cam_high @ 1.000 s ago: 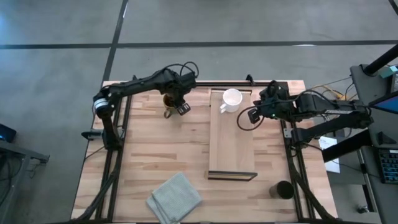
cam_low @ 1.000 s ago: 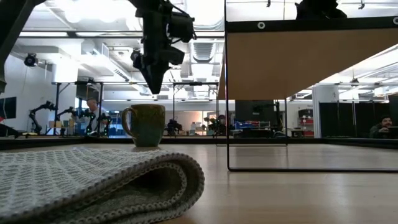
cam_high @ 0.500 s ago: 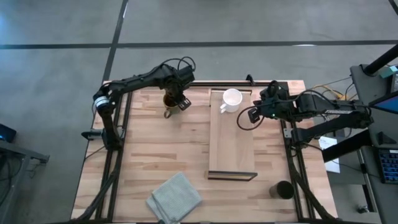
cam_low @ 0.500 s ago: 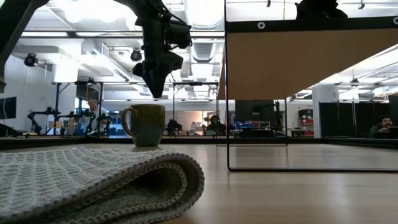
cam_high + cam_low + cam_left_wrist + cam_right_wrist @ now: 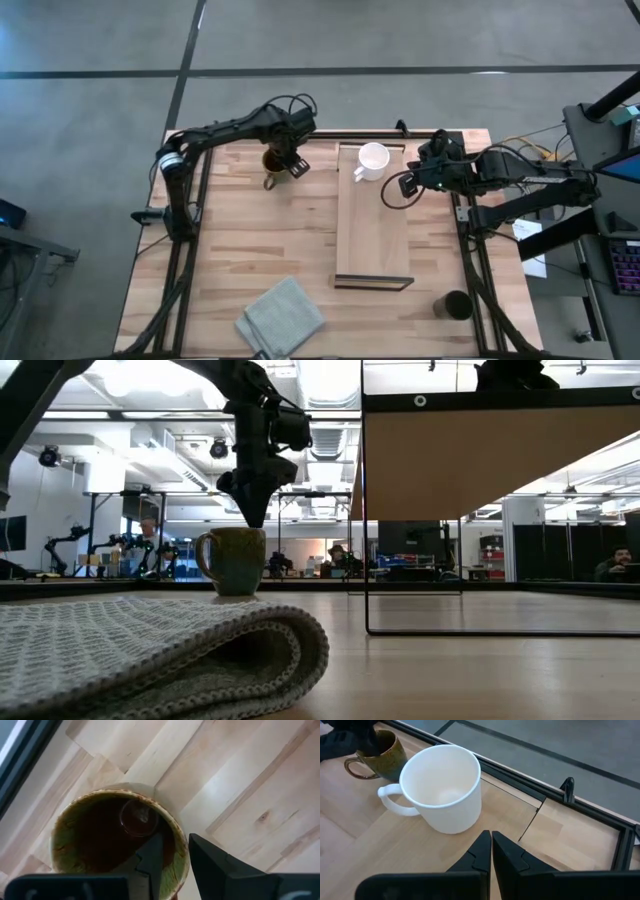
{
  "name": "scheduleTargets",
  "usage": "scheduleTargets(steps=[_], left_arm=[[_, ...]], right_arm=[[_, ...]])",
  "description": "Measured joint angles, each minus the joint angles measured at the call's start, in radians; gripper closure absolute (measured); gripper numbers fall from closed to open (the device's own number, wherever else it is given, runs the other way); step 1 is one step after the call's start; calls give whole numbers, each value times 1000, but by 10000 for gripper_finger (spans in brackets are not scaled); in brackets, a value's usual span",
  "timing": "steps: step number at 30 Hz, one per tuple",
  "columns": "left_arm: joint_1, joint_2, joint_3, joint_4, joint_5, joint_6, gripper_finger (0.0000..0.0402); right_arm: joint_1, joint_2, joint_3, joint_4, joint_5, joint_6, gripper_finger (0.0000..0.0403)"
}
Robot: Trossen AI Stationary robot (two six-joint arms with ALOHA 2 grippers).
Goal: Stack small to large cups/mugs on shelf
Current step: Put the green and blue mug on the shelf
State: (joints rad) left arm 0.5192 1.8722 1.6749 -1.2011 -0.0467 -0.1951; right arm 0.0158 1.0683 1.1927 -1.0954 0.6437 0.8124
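Observation:
The olive-brown mug (image 5: 272, 161) stands upright on the tabletop at the far left, handle toward the near edge. My left gripper (image 5: 172, 852) is open right above its rim, pointing down, with one finger over the brown inside and one outside the wall (image 5: 255, 520). The white mug (image 5: 372, 160) stands upright on the far end of the light-wood shelf (image 5: 373, 230). My right gripper (image 5: 490, 851) is shut and empty just right of the white mug. The dark handleless cup (image 5: 455, 305) stands on the table at the near right.
A folded grey cloth (image 5: 282, 318) lies at the near edge, left of the shelf, and fills the low view's foreground (image 5: 150, 650). A dark frame (image 5: 373, 283) closes the shelf's near end. Bare tabletop lies between the olive mug and the cloth.
My left gripper has come down toward the olive-brown mug's rim and shifted a little toward the far edge. The mug has stayed where it was.

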Motion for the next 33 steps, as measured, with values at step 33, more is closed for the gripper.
scheduleTargets(steps=[33], left_arm=[[0, 45, -93, 53, 1, 1, 331]], right_arm=[[0, 0, 0, 0, 0, -1, 394]])
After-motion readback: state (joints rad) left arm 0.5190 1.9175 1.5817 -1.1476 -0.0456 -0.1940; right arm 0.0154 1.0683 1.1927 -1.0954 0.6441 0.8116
